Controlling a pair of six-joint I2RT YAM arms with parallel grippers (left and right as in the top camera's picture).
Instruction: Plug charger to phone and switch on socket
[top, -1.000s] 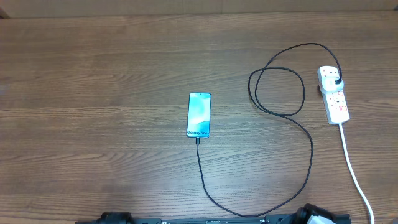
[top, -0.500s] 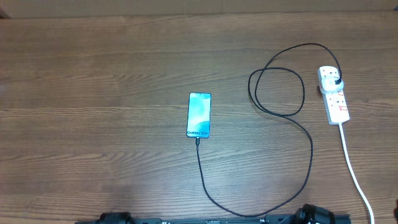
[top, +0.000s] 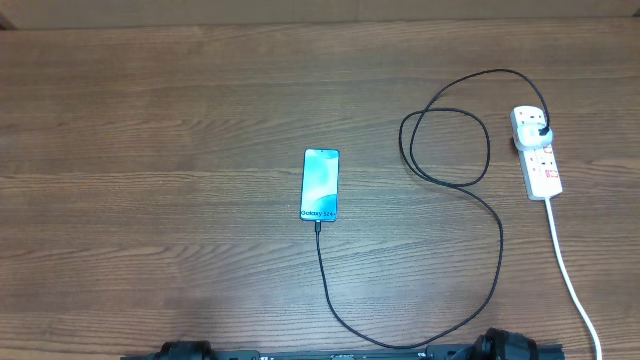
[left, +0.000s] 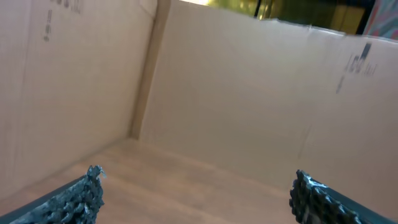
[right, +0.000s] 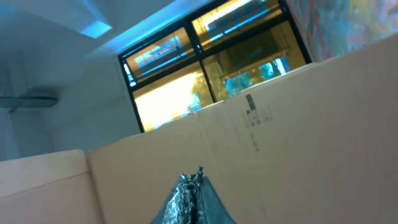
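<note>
Left wrist view: the left gripper (left: 198, 190) stands wide open and empty, its dark fingertips (left: 87, 186) at the lower corners, facing a cardboard wall (left: 236, 106).

Overhead view: the phone (top: 321, 184) lies flat near the middle of the wooden table (top: 150, 150) with its screen lit. The charger (top: 497, 250) meets the phone's near end with its connector tip. It sweeps along the near edge, rises to the right, forms one loop, and ends in a white plug (top: 541, 128) seated in the socket (top: 537, 152) at far right. A white cord (top: 572, 275) trails from the socket toward the near edge. The switch position cannot be told.

Right wrist view: the right gripper (right: 194, 190) is closed on nothing, tilted up toward a window (right: 211, 68).
</note>
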